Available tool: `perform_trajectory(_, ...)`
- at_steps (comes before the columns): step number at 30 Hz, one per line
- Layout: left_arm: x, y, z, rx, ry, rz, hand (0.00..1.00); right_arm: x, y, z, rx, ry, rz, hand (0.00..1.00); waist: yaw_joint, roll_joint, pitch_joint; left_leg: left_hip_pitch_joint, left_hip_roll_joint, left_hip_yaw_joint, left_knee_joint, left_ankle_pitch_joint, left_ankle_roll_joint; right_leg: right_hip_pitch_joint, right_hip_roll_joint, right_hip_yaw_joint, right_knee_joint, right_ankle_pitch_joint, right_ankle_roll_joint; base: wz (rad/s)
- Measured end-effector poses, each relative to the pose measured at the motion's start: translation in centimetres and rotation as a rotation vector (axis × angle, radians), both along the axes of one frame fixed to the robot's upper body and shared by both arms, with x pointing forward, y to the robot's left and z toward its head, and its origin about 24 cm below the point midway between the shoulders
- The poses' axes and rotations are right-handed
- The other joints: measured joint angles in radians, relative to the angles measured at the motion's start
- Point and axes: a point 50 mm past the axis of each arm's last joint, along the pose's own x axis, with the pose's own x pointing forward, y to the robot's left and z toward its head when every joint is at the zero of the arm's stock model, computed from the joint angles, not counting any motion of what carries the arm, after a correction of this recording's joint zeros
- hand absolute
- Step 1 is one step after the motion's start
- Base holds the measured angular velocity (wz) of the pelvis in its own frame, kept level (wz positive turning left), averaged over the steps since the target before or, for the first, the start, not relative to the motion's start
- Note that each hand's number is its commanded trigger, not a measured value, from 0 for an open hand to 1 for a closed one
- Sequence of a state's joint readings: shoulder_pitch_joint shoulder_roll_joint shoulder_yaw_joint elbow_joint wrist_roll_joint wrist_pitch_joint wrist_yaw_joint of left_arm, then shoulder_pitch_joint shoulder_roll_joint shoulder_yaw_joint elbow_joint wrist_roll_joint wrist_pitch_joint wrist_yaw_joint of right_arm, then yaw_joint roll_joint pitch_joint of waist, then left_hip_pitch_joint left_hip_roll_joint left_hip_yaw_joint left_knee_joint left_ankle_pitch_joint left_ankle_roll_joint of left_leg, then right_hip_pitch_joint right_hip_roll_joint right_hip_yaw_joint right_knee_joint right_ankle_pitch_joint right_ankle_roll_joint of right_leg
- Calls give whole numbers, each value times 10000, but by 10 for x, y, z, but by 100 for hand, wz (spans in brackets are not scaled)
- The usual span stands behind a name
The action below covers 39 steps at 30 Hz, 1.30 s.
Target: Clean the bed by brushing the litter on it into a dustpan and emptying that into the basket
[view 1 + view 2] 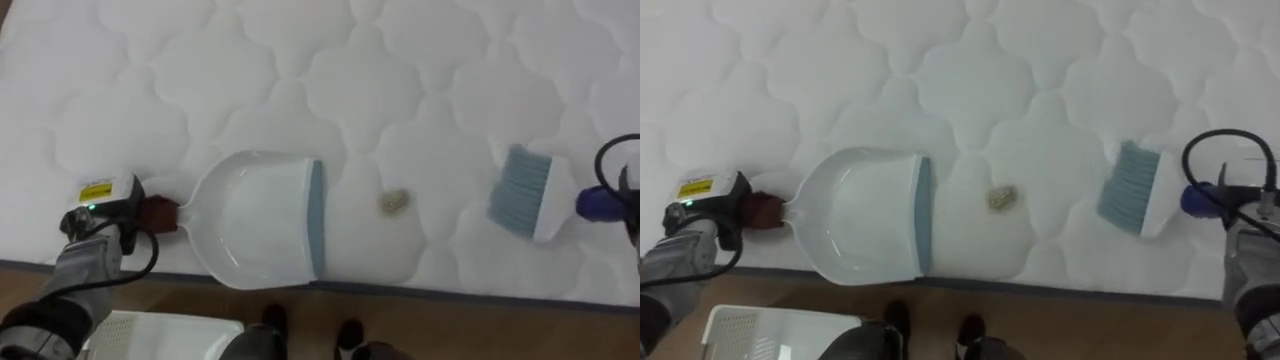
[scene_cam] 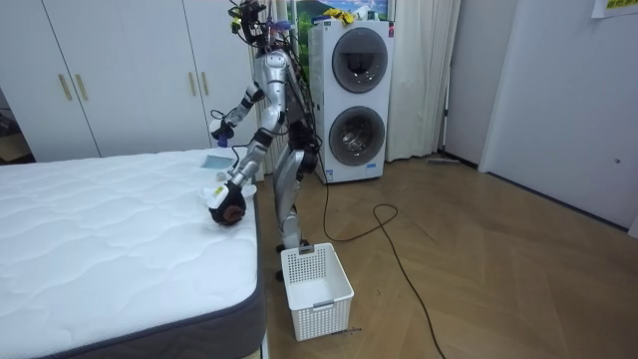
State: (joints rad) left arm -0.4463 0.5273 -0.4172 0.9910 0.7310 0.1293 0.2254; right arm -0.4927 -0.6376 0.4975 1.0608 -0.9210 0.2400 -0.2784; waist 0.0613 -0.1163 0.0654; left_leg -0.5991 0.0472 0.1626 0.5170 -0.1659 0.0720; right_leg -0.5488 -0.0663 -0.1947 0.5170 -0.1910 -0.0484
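Surface: the bed (image 1: pixel 300 70) carries a bare white quilted mattress. A white dustpan (image 1: pixel 255 225) with a grey-blue lip lies flat on it at the edge nearest the robot. The dustpan's short white handle ends in the left robot hand (image 1: pixel 105 205), which is clamped on it.

A small beige crumb (image 1: pixel 395 202) lies on the mattress just beside the dustpan's lip, apart from it, on the robot's right. Farther from the dustpan on that same side is a brush (image 1: pixel 525 192) with pale blue bristles that point toward the dustpan. The brush's handle runs into the right robot hand (image 1: pixel 1240 200), which is closed around it.

Room: the robot stands upright on a wood floor (image 2: pixel 478 259) at the long side of the bed, facing the dustpan. A white slatted basket (image 2: pixel 317 289) stands on the floor below the dustpan, beside the robot's feet. Two stacked front-loading machines (image 2: pixel 354 100) stand behind the robot. White wardrobe doors (image 2: pixel 110 70) line the wall beyond the bed, and a pale curtain (image 2: pixel 431 70) hangs beside the machines.
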Motion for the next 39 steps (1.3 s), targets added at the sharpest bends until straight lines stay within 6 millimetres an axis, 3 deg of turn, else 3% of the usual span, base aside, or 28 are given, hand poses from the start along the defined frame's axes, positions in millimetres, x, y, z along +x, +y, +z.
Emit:
perform_trajectory(7, 3, 4, 8, 305, -139, -268, 100, 13, 24, 4, -977, 568, 1614, 100, 73, -129, 48, -28, 160, -43, -6, -32, -88, 115, 218, 11, -358, 140, -56, -3)
perform_trajectory(22, 13, -6, 23, 1422, -256, -1554, 100, 26, 51, 17, -1461, 1018, 2840, 100, 54, -164, 16, -74, 223, -49, 18, -51, -131, 142, 320, -5, -598, 221, -78, -1)
perform_trajectory(24, 14, -8, 24, 1631, -175, -1715, 100, 26, 58, 15, -1515, 1140, 3129, 100, 142, -156, 10, 24, 322, -45, -13, -51, -151, 345, 450, -1, -858, 374, -93, -8)
perform_trajectory(31, 13, -13, 20, 1748, 168, -1979, 100, 23, 84, 11, -1063, 1234, 4151, 100, 196, -126, -6, 283, 339, -41, -94, -59, -191, 609, 508, 31, -1036, 405, -101, -1)
perform_trajectory(39, 10, -13, 15, 1732, 578, -2015, 100, 26, 119, 13, -248, 1006, 5114, 100, 298, 34, -154, 293, 386, -29, -93, -50, -226, 619, 531, -6, -1045, 424, -137, 0)
